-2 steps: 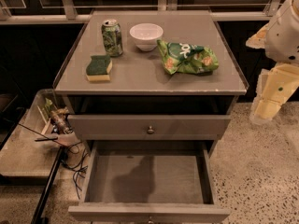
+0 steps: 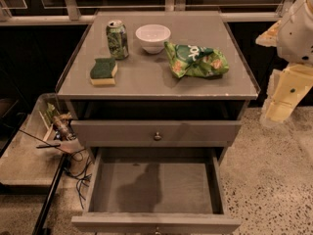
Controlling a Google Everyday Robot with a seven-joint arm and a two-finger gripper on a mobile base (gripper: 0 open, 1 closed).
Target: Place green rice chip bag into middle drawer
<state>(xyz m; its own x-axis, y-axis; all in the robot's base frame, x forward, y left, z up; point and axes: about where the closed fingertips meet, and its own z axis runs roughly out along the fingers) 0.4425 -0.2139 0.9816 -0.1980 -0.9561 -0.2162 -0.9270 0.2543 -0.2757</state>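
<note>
Fingers (image 2: 275,112) (gap unclear, holding nothing) rt of cabinet (image 2: 146,84); green rice chip bag (image 2: 195,60) atop, lettering unreadable.

The robot's white, rounded, hard-shelled arm (image 2: 298,31) enters at the right edge of the camera view, in its upper part, and is cut off by the frame there. A small pale yellow piece juts out to the left from the shell's upper side. Below the shell hangs the pale cream-yellow, blocky hand (image 2: 282,96), slanting down and to the left, with its lower end the part nearest the floor. A small dark dot sits on its upper face. The hand hangs in the air at about mid-height of the view, touching nothing and carrying nothing.
</note>
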